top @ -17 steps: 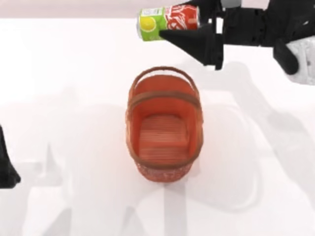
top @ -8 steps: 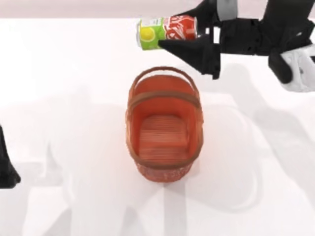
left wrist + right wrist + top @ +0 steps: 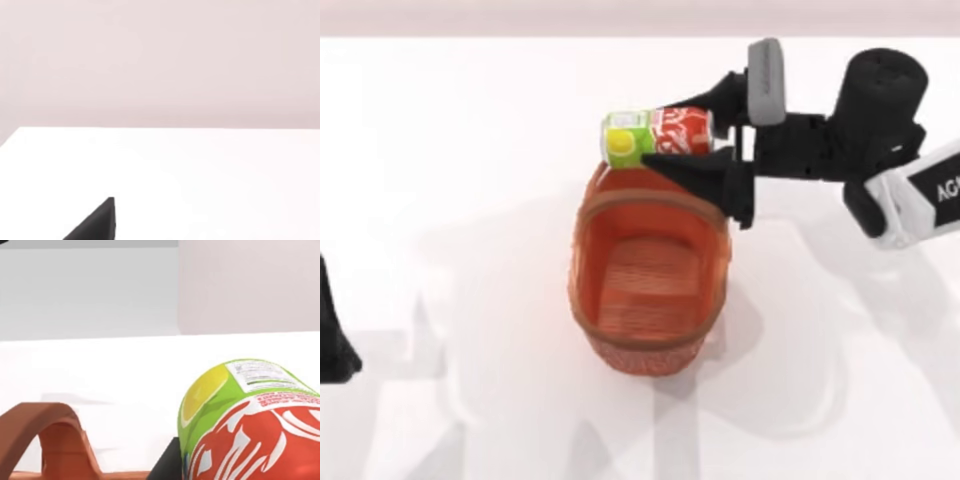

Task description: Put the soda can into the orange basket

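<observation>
A white bench carries the orange basket at its centre, brown handle arching over the far end, slatted floor bare. Directly above the basket's far rim, the right pincer grips the soda can on its side in mid-air, lime-green end toward the left of the bench; the right wrist view shows the can close up beside the handle. The left pincer sits parked at the bench's left edge; whether it is released or clenched cannot be told.

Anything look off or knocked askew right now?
Nothing damaged or spilled. The soda can lies sideways in the right pincer above the far rim of the orange basket, not inside it. The left arm sits parked at the table's left edge.
</observation>
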Robot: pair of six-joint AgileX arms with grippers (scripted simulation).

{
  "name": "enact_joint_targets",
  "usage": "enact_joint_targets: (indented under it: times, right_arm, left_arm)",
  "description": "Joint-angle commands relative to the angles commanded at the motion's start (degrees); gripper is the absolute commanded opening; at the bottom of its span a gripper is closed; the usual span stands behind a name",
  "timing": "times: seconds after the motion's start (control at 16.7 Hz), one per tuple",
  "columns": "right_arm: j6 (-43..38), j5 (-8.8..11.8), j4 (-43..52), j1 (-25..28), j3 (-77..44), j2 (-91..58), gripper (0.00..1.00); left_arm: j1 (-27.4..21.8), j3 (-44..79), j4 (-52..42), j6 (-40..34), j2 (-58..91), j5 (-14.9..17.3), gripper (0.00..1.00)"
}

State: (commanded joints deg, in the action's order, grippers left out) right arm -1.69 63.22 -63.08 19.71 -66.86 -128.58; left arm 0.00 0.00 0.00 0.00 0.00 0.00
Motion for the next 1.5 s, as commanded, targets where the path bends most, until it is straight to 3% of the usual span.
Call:
enact_joint_targets:
  times: [0.18, 0.96, 1.5]
  right_arm:
    - [0.0, 0.0, 0.0, 0.0, 0.0, 0.0, 0.0]
    - [0.0, 0.0, 0.0, 0.0, 0.0, 0.0, 0.98]
    - [0.01, -0.02, 0.01, -0.23, -0.04, 0.04, 1.0]
  left_arm:
    - [0.0, 0.0, 0.0, 0.0, 0.0, 0.0, 1.0]
    - [0.0, 0.0, 0.0, 0.0, 0.0, 0.0, 1.0]
    - [0.0, 0.0, 0.0, 0.0, 0.0, 0.0, 1.0]
